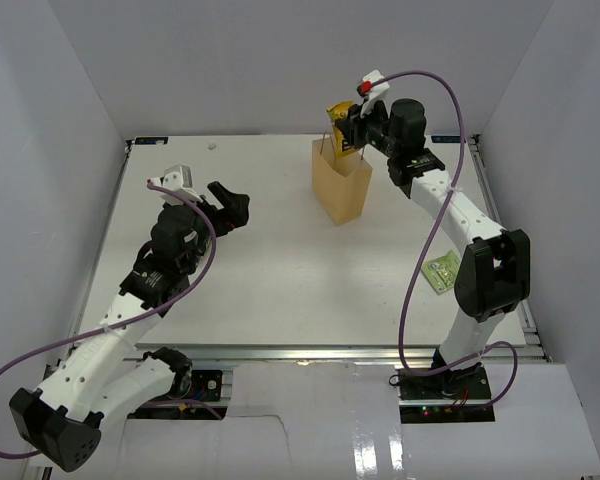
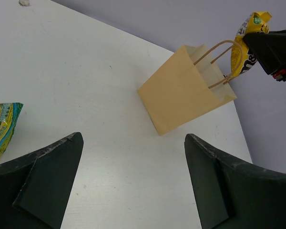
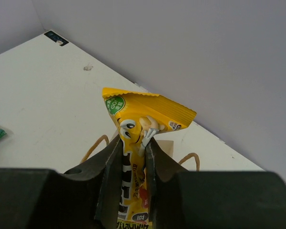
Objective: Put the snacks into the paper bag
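Observation:
The tan paper bag [image 1: 342,185] stands upright at the back middle of the table, its mouth open and its handles up. My right gripper [image 1: 353,122] hovers just above the bag's mouth, shut on a yellow candy pack [image 1: 337,113]. In the right wrist view the yellow pack [image 3: 143,112] sticks out past the gripper [image 3: 133,144], with the bag's handles [image 3: 92,149] below. My left gripper [image 1: 230,205] hangs open and empty over the table left of the bag [image 2: 181,98]. A green-and-white packet [image 1: 443,272] lies flat beside the right arm. Another packet [image 2: 2,128] lies on the left side.
White walls close in the table on three sides. The right arm's purple cable [image 1: 450,95] arcs above the back right. A small mark [image 2: 24,3] sits on the table near the back wall.

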